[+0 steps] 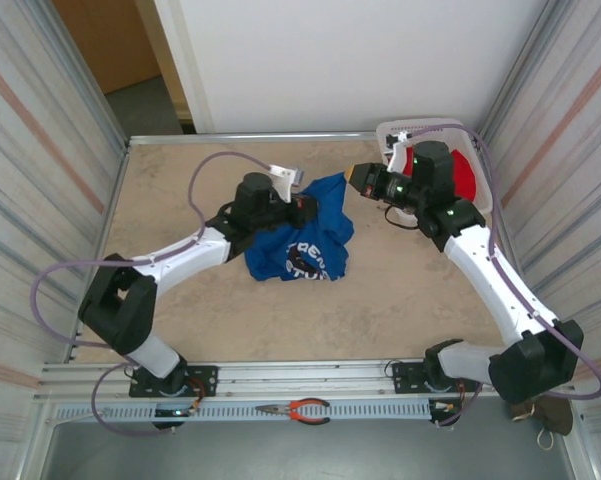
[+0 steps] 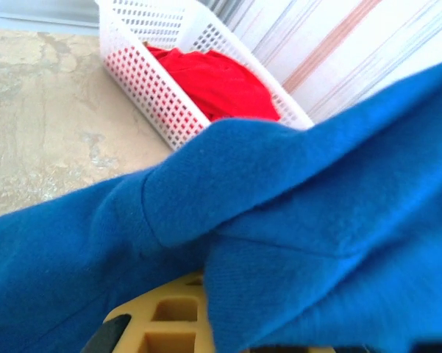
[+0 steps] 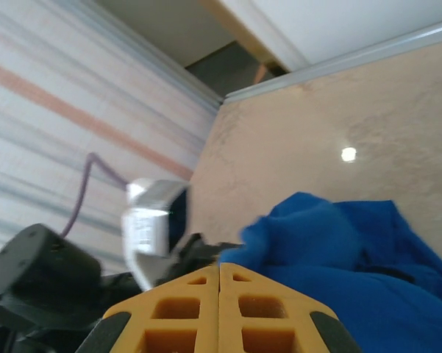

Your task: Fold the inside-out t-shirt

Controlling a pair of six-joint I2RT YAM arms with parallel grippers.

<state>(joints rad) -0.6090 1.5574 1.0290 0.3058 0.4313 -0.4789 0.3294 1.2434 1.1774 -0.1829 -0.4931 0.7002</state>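
Observation:
The inside-out t-shirt (image 1: 302,245) lies crumpled in a royal-blue heap at the middle of the table, white lettering facing up near its front. My left gripper (image 1: 302,206) sits at the heap's upper left edge, shut on a fold of the cloth. In the left wrist view the blue fabric (image 2: 294,220) drapes over the jaws and one yellow finger (image 2: 158,320) shows beneath it. My right gripper (image 1: 359,175) is shut on the shirt's top corner, holding it up. In the right wrist view its yellow fingertips (image 3: 221,271) press together on the shirt (image 3: 346,257).
A white mesh basket (image 1: 395,135) holding a red garment (image 1: 463,176) stands at the back right, behind the right arm, and the basket (image 2: 143,73) also appears in the left wrist view. Orange-handled pliers (image 1: 298,408) lie on the front rail. Corrugated walls close both sides.

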